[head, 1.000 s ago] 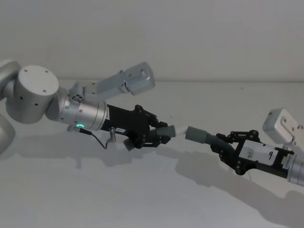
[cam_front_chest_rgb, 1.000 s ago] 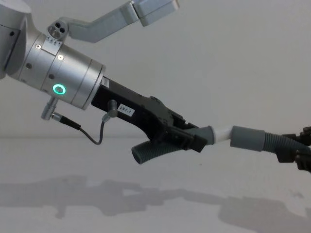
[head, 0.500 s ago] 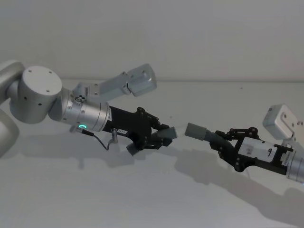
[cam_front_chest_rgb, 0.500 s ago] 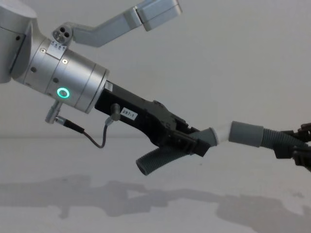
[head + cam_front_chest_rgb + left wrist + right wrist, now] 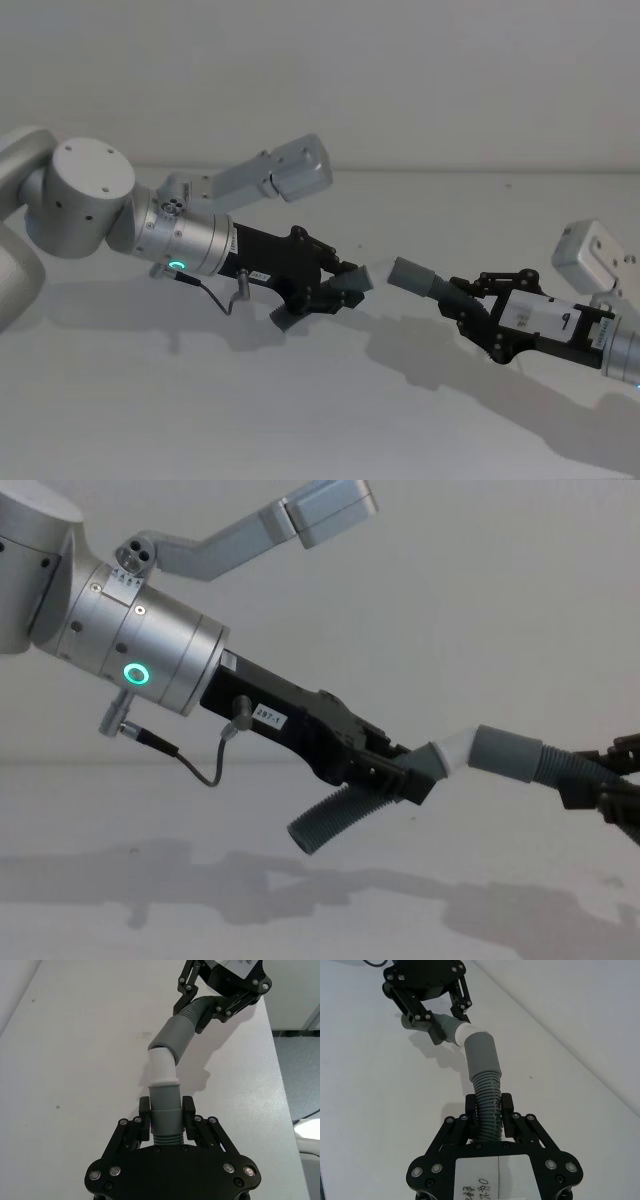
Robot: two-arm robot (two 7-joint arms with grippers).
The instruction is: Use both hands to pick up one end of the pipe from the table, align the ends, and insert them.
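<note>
Spigot (image 5: 162, 1067), white, meets the mouth of the grey sleeve (image 5: 175, 1035) at an angle (depth of entry cannot be read). Left hose piece (image 5: 330, 825) is clamped on its cuff by the left gripper (image 5: 166, 1115), fingers closed on it. The right gripper (image 5: 489, 1106) likewise pinches the right hose piece (image 5: 486, 1085) on its ribs. Both pieces hang above the table (image 5: 300, 420), between the arms.

Our left pincer (image 5: 338, 288) and right pincer (image 5: 458, 298) each grip a hose piece over the worktop (image 5: 300, 410).
We see cuff (image 5: 356, 277) and grey sleeve (image 5: 410, 272) facing, close.
</note>
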